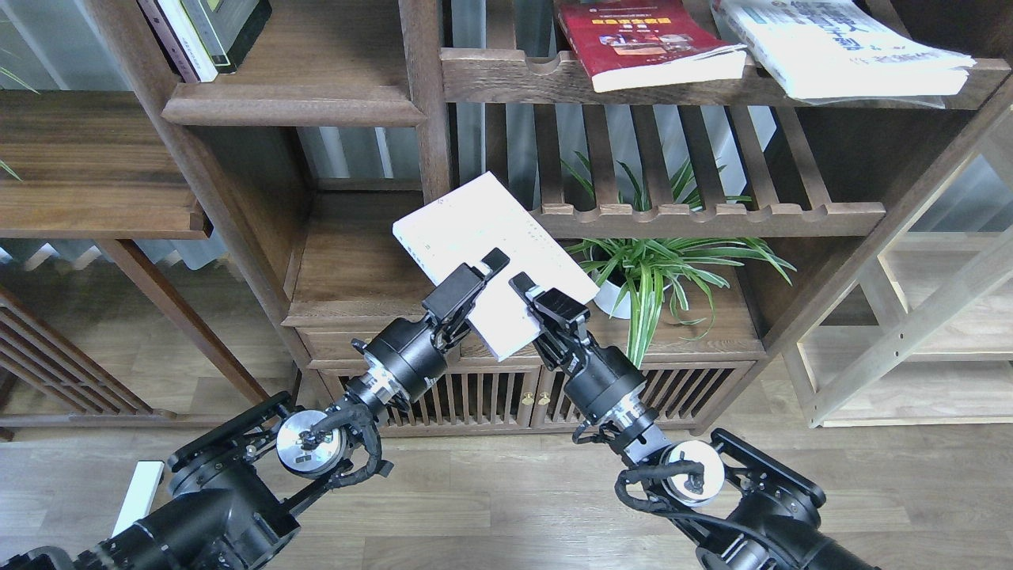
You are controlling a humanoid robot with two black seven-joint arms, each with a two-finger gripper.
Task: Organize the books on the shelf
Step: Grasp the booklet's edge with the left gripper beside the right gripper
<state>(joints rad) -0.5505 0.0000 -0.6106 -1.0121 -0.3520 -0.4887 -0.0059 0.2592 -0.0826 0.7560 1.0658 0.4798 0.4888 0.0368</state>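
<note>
Only my right gripper holds the thin pale lavender-white book (483,229) by its near edge, tilted, in mid-air in front of the bookcase's centre post. My left gripper (481,277) is open at its near-left edge and my right gripper (529,294) is shut on its near-right edge. The book's left corner hangs over the solid dark-brown shelf (348,261) with a moulded front lip. The dark red book (645,39) and the large white book (839,47) lie flat on the upper slatted rack (506,75).
A higher solid board (293,103) at upper left carries several upright books (202,32). A potted spider plant (657,269) stands right of the held book under a slatted rack (712,218). A pale wooden rack (910,332) stands far right.
</note>
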